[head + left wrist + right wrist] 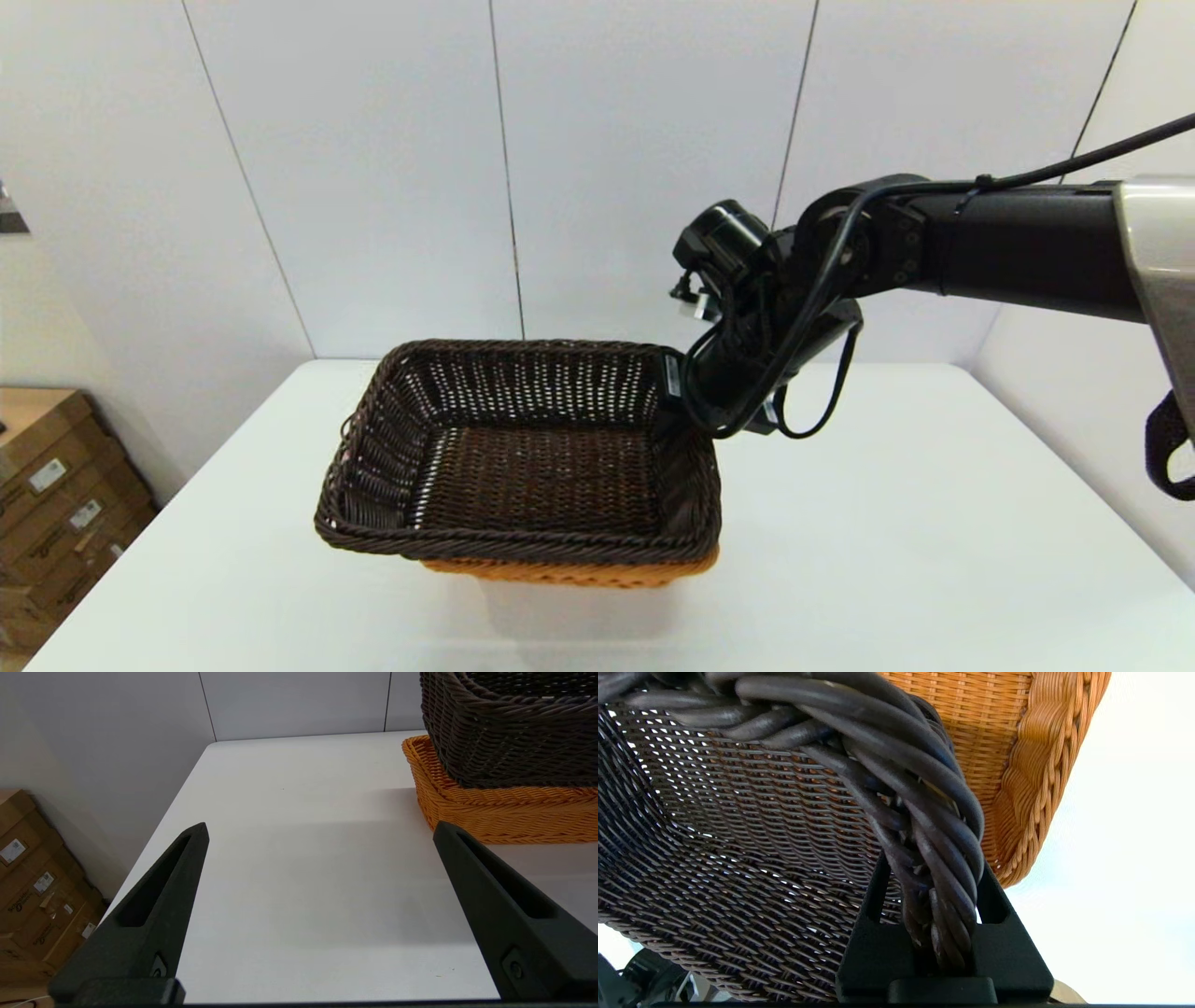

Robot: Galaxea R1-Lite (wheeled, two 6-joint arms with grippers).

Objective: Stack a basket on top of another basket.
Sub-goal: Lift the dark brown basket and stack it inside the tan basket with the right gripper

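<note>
Gripping the dark basket (523,448) rim, right claw (941,914) clamped; basket tilted over orange basket (569,571), long axis crosswise

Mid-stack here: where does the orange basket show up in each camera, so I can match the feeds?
Head view: only a strip of the orange basket shows, under the dark basket's near rim.
Left wrist view: orange basket sits at the right edge, beneath the dark basket.
Right wrist view: orange basket is behind the dark rim that the right pincer grips.
Shared landmark: the dark basket.
</note>
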